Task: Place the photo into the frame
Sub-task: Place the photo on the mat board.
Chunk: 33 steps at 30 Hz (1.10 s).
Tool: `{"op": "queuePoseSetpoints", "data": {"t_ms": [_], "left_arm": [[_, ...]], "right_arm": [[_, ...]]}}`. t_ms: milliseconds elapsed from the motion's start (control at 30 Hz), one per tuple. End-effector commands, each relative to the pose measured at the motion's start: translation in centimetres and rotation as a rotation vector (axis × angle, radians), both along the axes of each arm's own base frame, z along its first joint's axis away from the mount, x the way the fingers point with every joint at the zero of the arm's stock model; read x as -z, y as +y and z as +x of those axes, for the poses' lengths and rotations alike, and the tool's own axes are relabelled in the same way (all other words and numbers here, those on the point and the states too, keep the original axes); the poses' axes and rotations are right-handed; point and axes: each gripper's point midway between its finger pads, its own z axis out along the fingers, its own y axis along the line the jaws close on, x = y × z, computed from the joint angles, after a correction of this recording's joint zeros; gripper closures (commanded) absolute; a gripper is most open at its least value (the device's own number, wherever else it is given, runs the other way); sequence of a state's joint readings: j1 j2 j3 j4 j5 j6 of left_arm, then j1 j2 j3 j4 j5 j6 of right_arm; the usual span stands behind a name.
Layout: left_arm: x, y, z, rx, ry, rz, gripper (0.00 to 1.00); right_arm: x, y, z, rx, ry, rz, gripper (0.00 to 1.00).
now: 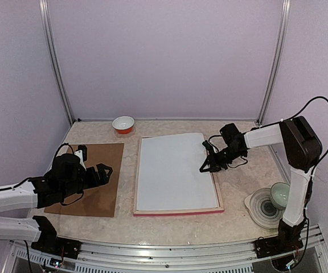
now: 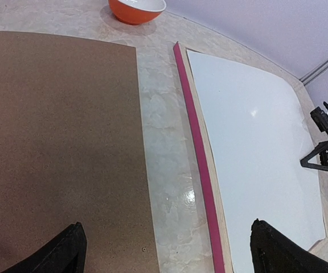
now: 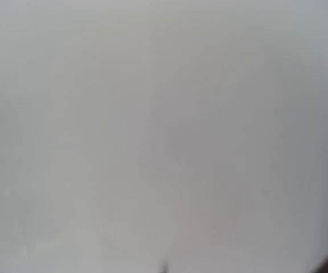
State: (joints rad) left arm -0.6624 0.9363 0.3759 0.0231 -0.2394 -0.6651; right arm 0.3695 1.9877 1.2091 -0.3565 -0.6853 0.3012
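The frame (image 1: 175,211) lies flat on the table, its pink rail (image 2: 195,148) running beside a bare strip of tabletop. A plain white sheet (image 1: 174,170) fills the frame. No printed picture shows, so I cannot tell whether this is the photo's back. My right gripper (image 1: 205,168) is shut, its tips down on the sheet's right edge. The right wrist view is only a blurred white surface. My left gripper (image 1: 104,172) hovers open over the brown board's right edge, with nothing between its fingers (image 2: 67,250).
A brown backing board (image 1: 90,176) lies left of the frame. An orange bowl (image 1: 123,124) stands at the back. A pale cup (image 1: 279,195) sits on a patterned plate (image 1: 259,209) at the front right. Purple walls enclose the table.
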Motion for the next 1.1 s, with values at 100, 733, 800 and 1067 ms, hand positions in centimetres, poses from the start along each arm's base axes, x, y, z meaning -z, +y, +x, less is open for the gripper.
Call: {"op": "queuePoseSetpoints", "data": {"t_ms": [100,733,800,1067], "left_arm": [[0.00,-0.09,0.04,0.006,-0.009,-0.016,0.01],[0.10,-0.11,0.02,0.006,-0.007,-0.018,0.01],[0.10,-0.17,0.05,0.007,-0.007,-0.020,0.01],[-0.03,-0.45,0.25,0.013,-0.006,-0.023,0.01]], "right_arm": [[-1.04,-0.64,0.57,0.005,-0.027,-0.014,1.00],[-1.12,-0.77,0.87,0.014,-0.026,-0.006,1.00],[-1.26,-0.76,1.05,0.017,-0.030,-0.003,1.00],[-1.18,-0.66,1.11,0.020,-0.028,-0.008,0.96]]}}
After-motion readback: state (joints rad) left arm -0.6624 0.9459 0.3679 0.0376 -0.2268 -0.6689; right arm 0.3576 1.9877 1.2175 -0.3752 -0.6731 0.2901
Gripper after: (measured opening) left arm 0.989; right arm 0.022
